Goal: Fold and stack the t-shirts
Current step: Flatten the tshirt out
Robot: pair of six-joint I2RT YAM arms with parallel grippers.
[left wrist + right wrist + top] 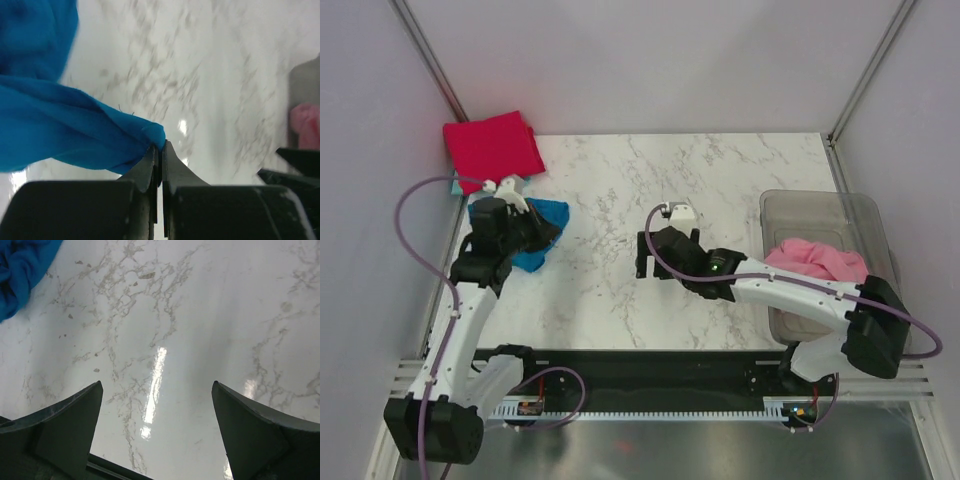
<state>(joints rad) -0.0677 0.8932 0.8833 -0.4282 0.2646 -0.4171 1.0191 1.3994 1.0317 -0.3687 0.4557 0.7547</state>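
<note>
Just behind blue shirt (pixel 551 214), red shirt (pixel 492 147); pink shirt (pixel 817 262) in clear tub (pixel 808 212).

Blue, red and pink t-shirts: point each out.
blue t-shirt (pixel 50 135), left wrist view, cloth near pinched corner
red t-shirt (pixel 492 148), top external view, middle of fold
pink t-shirt (pixel 817 262), top external view, bunched middle

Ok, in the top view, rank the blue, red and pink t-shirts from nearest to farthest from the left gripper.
1. Blue t-shirt: pinched in the left gripper's shut jaws, on the left.
2. Red t-shirt: far left corner, beyond the gripper.
3. Pink t-shirt: inside the clear tub, far across on the right.
</note>
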